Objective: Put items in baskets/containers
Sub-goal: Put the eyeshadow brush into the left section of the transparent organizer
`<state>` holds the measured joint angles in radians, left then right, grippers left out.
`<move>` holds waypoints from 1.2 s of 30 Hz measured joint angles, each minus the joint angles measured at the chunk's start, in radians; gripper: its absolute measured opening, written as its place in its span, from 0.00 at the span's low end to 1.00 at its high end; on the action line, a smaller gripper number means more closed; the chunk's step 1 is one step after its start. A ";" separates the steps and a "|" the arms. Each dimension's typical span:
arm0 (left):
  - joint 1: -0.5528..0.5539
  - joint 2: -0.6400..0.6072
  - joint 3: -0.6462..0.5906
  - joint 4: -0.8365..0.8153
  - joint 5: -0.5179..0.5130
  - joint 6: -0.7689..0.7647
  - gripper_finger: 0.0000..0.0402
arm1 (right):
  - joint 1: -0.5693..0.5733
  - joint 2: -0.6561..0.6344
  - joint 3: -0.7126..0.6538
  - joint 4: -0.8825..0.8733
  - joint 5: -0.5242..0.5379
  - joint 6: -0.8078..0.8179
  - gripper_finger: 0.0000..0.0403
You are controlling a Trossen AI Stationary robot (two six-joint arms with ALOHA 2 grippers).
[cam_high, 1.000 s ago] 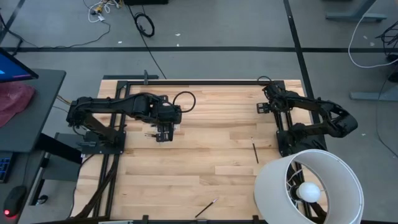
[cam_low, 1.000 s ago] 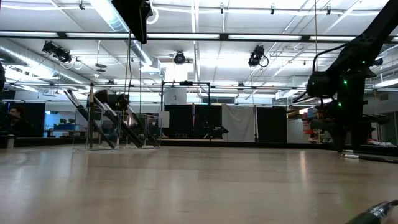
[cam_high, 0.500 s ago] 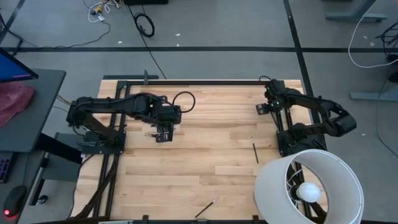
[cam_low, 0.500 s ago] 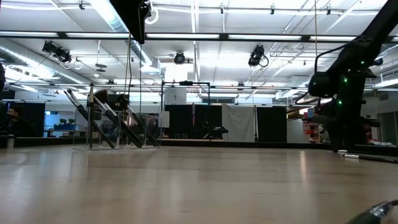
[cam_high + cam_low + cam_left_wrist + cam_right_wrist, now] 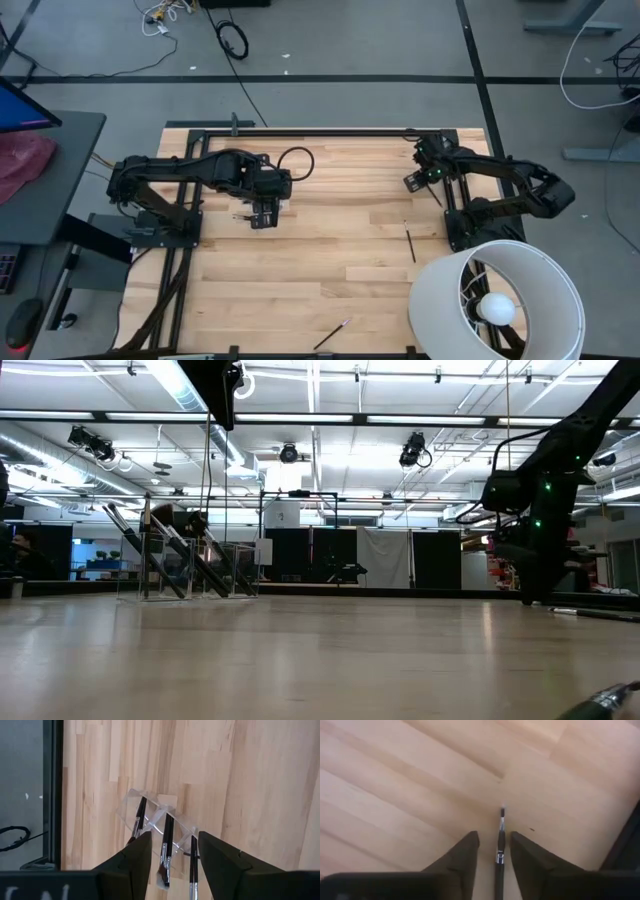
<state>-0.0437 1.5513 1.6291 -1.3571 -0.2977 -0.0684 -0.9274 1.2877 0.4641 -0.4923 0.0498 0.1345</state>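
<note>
left pincer [image 5: 260,218] mid-table | right pincer [image 5: 417,176] far edge | brush [image 5: 410,245] loose

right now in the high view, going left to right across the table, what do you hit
left gripper above the clear container → brush at the near edge → brush → right gripper closing on a brush → white lamp shade

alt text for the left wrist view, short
A clear container on a light wood table holds several dark makeup brushes side by side. The left gripper hangs above it with its fingers apart.
</note>
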 joint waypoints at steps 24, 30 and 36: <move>-0.391 -0.090 -0.244 -0.065 -0.377 -0.598 0.42 | 0.086 0.001 0.023 0.076 -0.113 0.097 0.00; -0.558 -0.157 -0.599 0.196 -0.427 -0.936 0.42 | 0.189 0.001 0.021 0.246 -0.159 0.157 0.00; -0.663 -0.164 -0.796 0.288 -0.424 -1.201 0.42 | 0.340 0.000 0.021 0.459 -0.181 0.283 0.00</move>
<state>-0.7068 1.3873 0.8328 -1.0692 -0.7215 -1.2692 -0.5875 1.2877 0.4847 -0.0335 -0.1315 0.4175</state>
